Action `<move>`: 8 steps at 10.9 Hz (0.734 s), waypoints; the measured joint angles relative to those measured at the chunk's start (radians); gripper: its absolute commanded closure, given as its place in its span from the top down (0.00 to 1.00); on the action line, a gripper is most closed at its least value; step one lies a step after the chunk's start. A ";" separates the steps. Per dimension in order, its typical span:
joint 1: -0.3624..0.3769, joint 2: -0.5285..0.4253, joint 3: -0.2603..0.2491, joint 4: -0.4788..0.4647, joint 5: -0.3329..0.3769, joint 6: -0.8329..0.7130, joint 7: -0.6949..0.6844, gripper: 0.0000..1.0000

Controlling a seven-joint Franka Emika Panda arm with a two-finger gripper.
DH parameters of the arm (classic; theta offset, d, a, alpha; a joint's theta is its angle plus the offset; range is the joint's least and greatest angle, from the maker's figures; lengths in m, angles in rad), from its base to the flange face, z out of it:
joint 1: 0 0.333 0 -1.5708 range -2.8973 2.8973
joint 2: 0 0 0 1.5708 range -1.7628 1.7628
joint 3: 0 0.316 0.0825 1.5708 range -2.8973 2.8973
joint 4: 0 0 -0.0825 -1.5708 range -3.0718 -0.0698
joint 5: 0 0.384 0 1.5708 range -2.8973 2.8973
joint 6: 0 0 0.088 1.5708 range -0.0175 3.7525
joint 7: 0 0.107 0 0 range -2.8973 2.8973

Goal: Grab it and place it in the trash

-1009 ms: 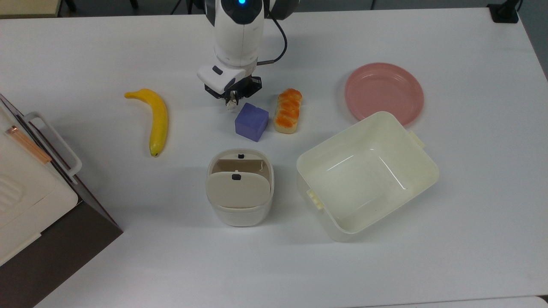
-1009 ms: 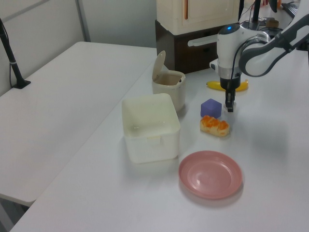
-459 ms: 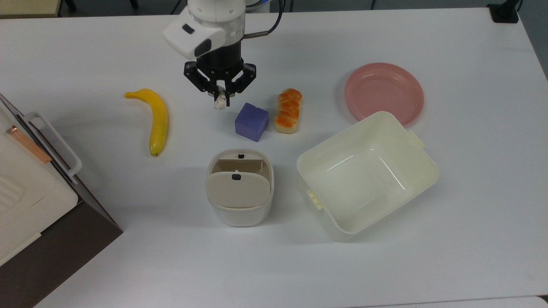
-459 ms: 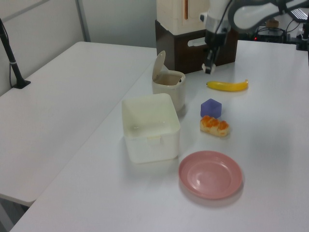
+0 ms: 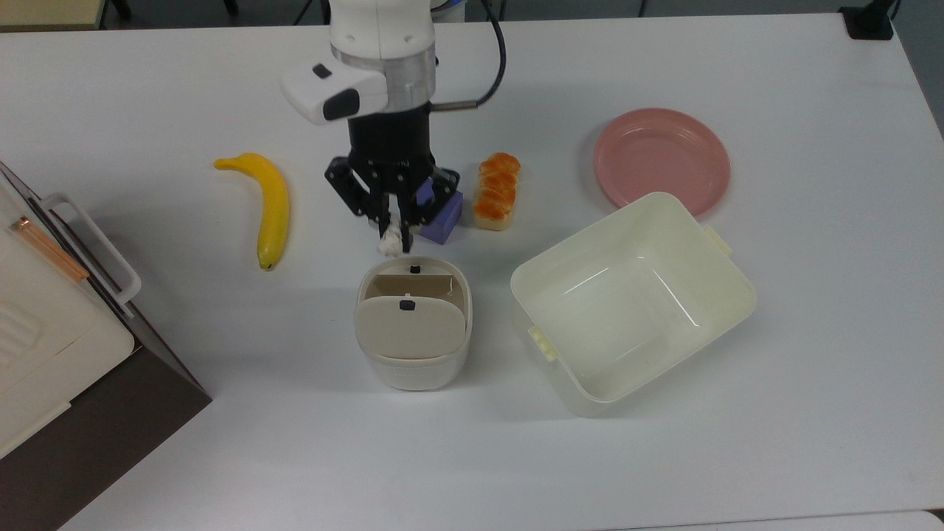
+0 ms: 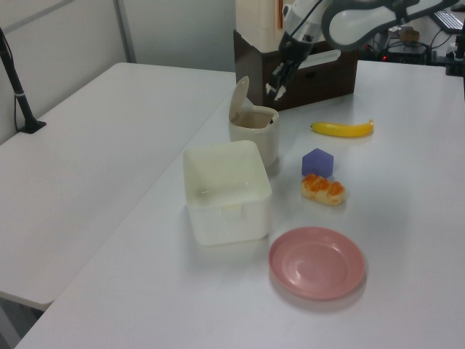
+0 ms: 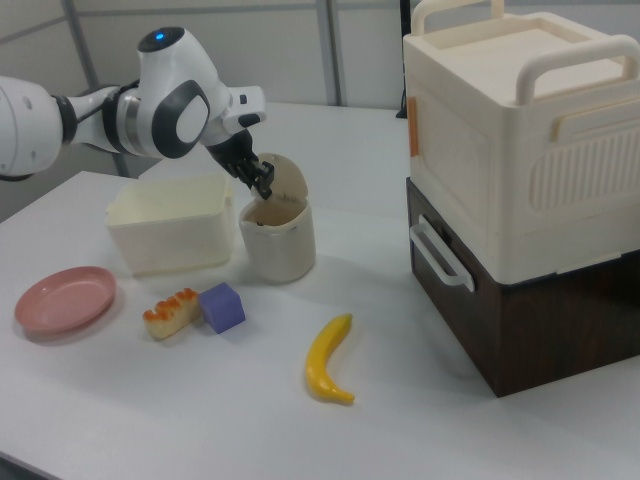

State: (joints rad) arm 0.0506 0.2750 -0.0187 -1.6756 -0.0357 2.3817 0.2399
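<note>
Top view: my claw (image 5: 394,234) hangs above the worktop (image 5: 737,457), its fingers clenched on the paper wad (image 5: 389,242), which sits in the air just short of the near rim of the trash bin (image 5: 413,323). The bin's beige lid (image 5: 409,327) is tilted, leaving a gap on the rim side nearest me (the black knobs show plainly). My fingers partly cover the purple cube (image 5: 441,221); the glazed bread (image 5: 496,191) lies just beside it, toward the top view's right. The banana (image 5: 267,203) lies toward the top view's left edge, the pink plate (image 5: 661,158) and the cream tub (image 5: 633,299) toward its right.

Left view: claw (image 6: 277,89) up high, close above the bin (image 6: 255,134) with its lid (image 6: 239,98) swung up.

Right view: claw (image 7: 262,185) at the bin's (image 7: 277,238) mouth, the wad hidden here; banana (image 7: 327,359) near the front edge.
</note>
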 measured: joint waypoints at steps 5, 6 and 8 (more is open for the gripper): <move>0.035 0.085 -0.030 0.100 -0.082 0.034 0.170 1.00; 0.036 0.074 -0.034 0.100 -0.082 0.006 0.171 1.00; 0.032 0.019 -0.042 0.098 -0.088 -0.188 0.136 1.00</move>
State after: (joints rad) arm 0.0831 0.2937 -0.0610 -1.5777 -0.1235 2.1933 0.3764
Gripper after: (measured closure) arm 0.000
